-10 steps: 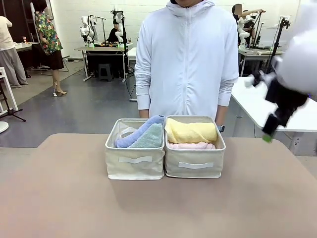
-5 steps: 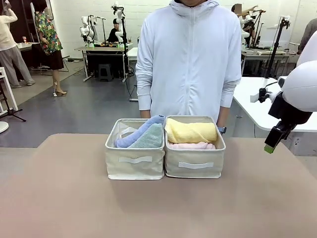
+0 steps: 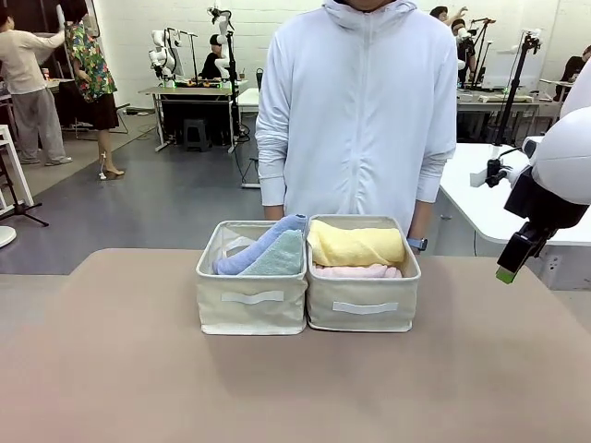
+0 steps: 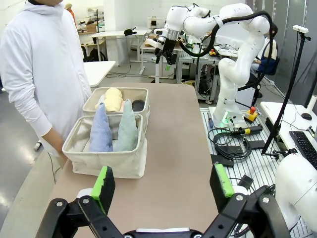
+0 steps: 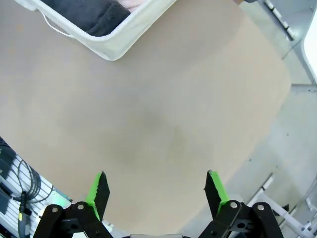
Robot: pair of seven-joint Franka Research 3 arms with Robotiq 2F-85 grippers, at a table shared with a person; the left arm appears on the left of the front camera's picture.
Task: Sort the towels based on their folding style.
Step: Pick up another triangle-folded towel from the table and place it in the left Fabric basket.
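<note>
Two beige bins stand side by side at the table's middle. The left bin (image 3: 251, 312) holds a light-blue cone towel (image 3: 257, 245) and a sage-green cone towel (image 3: 280, 256). In the right bin (image 3: 362, 312) a yellow rolled towel (image 3: 355, 245) lies on a pink one (image 3: 355, 271). A dark grey roll (image 5: 94, 12) shows in that bin's corner. My right gripper (image 3: 507, 270) hangs open above the table's right edge, away from the bins, holding nothing (image 5: 156, 186). My left gripper (image 4: 162, 181) is open and empty, looking along the table at both bins (image 4: 106, 158).
A person in a pale hooded jacket (image 3: 355, 111) stands right behind the bins, arms down. Bare tan tabletop (image 3: 277, 388) lies in front of the bins and to both sides. A white table (image 3: 480, 194) stands off to the right.
My right arm has drawn back to the right and its gripper has dropped slightly, and is still moving. The towels and bins have not moved.
</note>
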